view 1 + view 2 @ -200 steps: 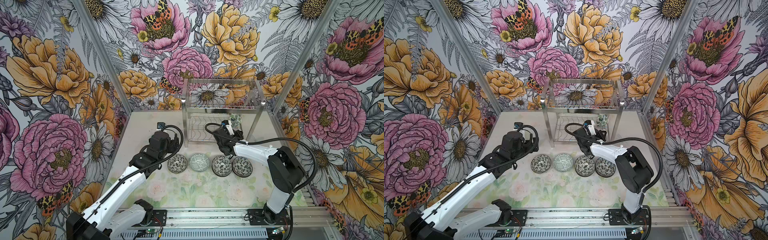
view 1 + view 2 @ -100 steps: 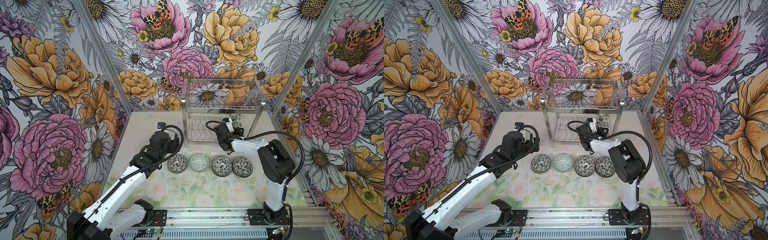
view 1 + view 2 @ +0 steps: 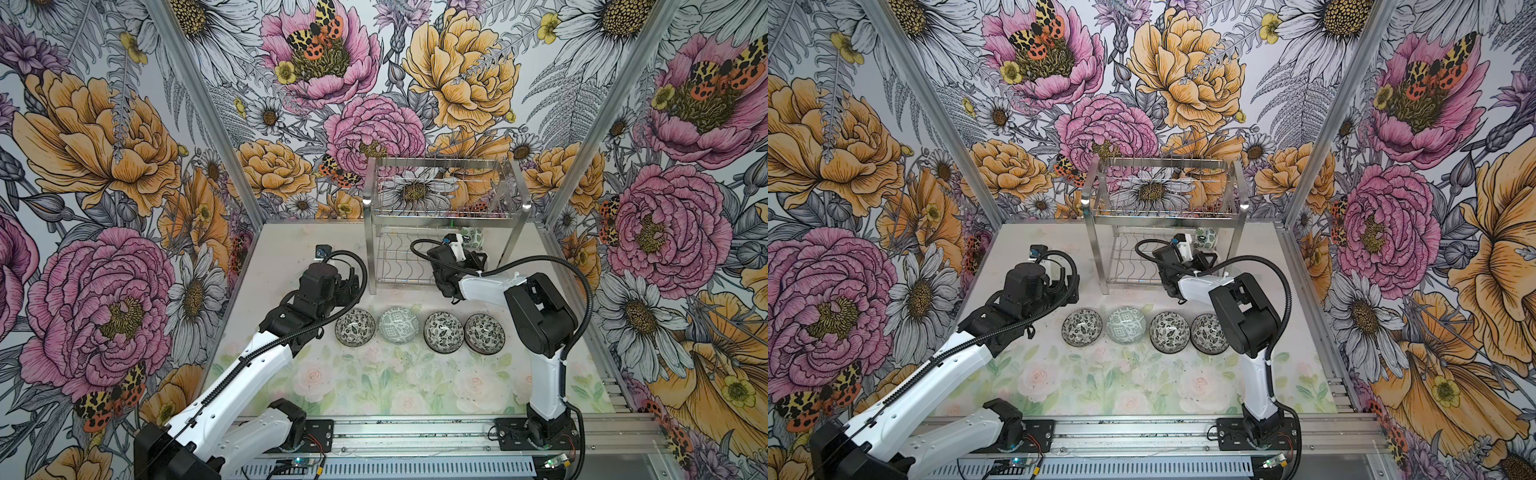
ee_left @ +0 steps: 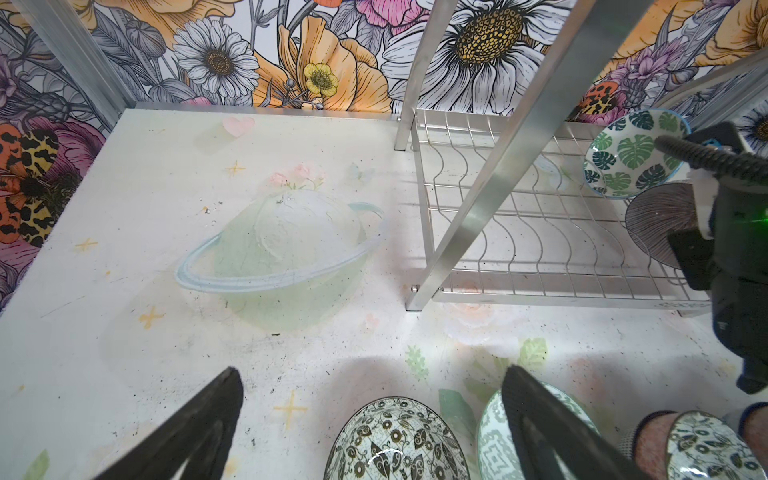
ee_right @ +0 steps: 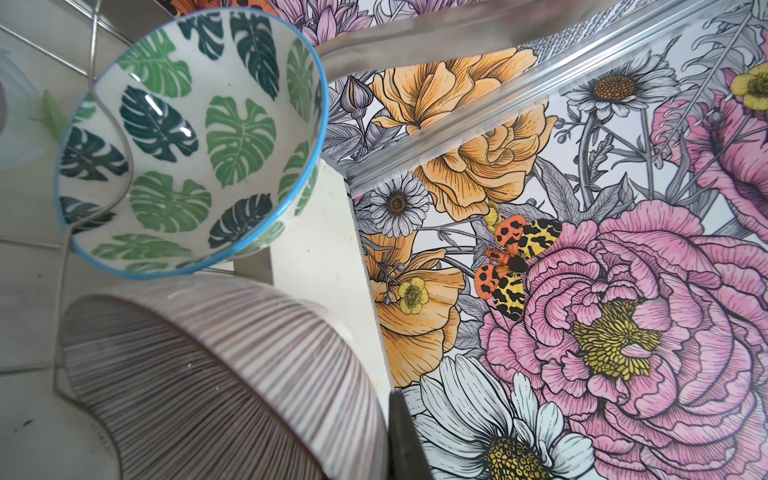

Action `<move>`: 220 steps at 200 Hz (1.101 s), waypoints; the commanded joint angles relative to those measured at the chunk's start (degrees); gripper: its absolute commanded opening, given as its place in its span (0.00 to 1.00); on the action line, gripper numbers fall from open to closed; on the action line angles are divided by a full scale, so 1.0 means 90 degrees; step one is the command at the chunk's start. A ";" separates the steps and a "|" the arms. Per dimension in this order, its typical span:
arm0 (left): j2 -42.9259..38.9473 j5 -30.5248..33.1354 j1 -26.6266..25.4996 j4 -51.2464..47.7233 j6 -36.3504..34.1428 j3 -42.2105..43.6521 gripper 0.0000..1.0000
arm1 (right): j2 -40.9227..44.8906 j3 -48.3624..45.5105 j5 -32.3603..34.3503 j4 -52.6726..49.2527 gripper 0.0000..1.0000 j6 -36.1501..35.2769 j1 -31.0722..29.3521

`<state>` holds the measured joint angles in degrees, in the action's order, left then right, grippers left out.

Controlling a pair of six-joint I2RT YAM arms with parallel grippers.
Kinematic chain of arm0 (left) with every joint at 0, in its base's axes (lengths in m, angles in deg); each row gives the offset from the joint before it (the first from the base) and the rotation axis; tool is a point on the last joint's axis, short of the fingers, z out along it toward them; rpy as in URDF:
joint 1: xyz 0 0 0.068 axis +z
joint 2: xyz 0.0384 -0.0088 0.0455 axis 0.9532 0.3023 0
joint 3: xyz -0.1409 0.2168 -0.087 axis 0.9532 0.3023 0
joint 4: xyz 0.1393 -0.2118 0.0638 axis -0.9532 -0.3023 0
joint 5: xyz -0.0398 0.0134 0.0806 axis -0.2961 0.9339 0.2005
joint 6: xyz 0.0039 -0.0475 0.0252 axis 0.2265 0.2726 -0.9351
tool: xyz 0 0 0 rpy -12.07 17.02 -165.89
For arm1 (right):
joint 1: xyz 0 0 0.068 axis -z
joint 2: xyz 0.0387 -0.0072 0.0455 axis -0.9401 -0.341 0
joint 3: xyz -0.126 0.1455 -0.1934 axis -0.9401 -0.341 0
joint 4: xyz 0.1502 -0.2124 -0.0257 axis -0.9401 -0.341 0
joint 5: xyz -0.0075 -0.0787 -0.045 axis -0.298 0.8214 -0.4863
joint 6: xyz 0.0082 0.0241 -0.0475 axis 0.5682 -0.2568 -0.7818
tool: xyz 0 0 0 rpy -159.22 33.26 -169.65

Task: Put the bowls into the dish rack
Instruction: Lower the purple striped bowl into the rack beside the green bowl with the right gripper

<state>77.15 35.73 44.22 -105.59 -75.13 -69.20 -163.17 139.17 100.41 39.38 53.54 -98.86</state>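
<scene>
Far on the bench (image 3: 291,249), right of centre: dish rack (image 3: 444,195). Lower shelf, right end: one bowl (image 4: 633,151) on edge among the wires, second bowl (image 4: 656,224) just near of it. Near of the rack, on the bench: four bowls in a left-right row, leftmost bowl (image 3: 355,328) to rightmost bowl (image 3: 484,333).

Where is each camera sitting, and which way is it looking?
Top views: high up, looking down at the dish rack and four bowls on the table; left arm and right arm show.
Left wrist: on the left arm, facing the rack across the table; the open left gripper shows.
Right wrist: on the right arm, facing the leaf bowl; one finger shows beside the striped bowl.
Shared: both wrist views see those two bowls.
</scene>
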 commanded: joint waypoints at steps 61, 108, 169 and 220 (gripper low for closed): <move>0.0030 -0.0215 0.0085 0.0208 -0.0019 0.0103 0.99 | 0.0149 0.0086 -0.0268 -0.0359 0.13 0.0424 -0.0138; 0.0032 -0.0278 0.0085 0.0225 0.0018 0.0103 0.99 | 0.0354 0.0018 -0.0429 -0.0606 0.22 0.0662 -0.0185; -0.0082 -0.0342 0.0074 0.0226 0.0069 0.0160 0.99 | 0.0694 -0.0189 -0.0441 -0.0655 0.40 0.0759 -0.0181; -0.0204 -0.0371 0.0000 0.0178 0.0108 0.0204 0.99 | 0.1146 -0.0417 -0.0837 -0.0664 0.77 0.0688 -0.0293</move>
<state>76.84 33.50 44.53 -104.54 -74.89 -67.84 -156.72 136.35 95.56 33.43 59.55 -100.50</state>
